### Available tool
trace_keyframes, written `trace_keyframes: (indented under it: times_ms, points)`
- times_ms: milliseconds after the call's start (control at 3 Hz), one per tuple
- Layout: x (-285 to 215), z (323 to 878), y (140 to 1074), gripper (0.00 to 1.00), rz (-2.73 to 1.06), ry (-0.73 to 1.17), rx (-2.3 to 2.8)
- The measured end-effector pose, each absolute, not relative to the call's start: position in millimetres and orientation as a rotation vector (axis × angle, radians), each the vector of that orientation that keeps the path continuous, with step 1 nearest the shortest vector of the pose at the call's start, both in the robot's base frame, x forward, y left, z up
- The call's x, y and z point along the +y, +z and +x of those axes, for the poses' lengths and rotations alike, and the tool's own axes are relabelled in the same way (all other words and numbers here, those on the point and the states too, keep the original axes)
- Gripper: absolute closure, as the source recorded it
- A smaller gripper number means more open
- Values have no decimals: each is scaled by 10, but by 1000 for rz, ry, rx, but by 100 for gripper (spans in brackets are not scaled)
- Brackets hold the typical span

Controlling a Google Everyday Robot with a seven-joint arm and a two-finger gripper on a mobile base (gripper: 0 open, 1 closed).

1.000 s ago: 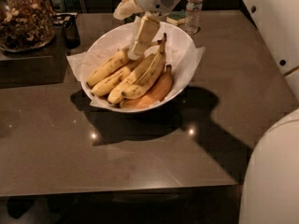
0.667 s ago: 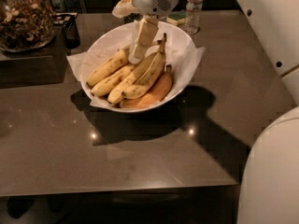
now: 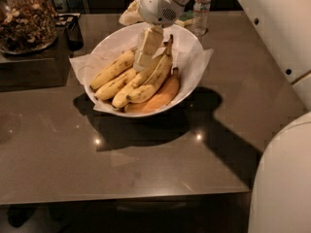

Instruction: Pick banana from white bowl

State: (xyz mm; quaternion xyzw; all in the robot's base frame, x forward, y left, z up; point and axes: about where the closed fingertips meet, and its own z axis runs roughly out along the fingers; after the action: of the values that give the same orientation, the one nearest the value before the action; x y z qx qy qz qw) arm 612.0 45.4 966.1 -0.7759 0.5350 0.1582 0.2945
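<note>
The white bowl [image 3: 192,57], lined with crumpled white paper, stands on the dark table at the back centre. It holds several yellow bananas. The banana [image 3: 154,79] is the longest one, running from its dark tip near the far rim down toward the front of the bowl. Shorter bananas [image 3: 112,69] lie to its left. My gripper [image 3: 145,52] hangs from the arm above the bowl's far side and reaches down among the bananas, at the upper left side of the long banana. It hides part of the bananas beneath it.
An orange fruit [image 3: 158,98] lies in the bowl's front right. A glass jar of nuts [image 3: 24,18] stands at the back left, a water bottle [image 3: 201,11] behind the bowl. The table's front edge [image 3: 126,194] is near. My white body [image 3: 286,178] fills the right.
My gripper has come down slightly into the bowl, closer to the bananas. The bowl and the bananas have not moved.
</note>
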Motion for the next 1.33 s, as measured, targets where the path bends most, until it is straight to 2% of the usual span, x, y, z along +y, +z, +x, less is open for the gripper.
trace_keyframes:
  times_ms: [1000,1333]
  points:
    - [399,6179,9412,20,-2060,432,1478]
    - [410,6193,9322,37,-2071,443,1494]
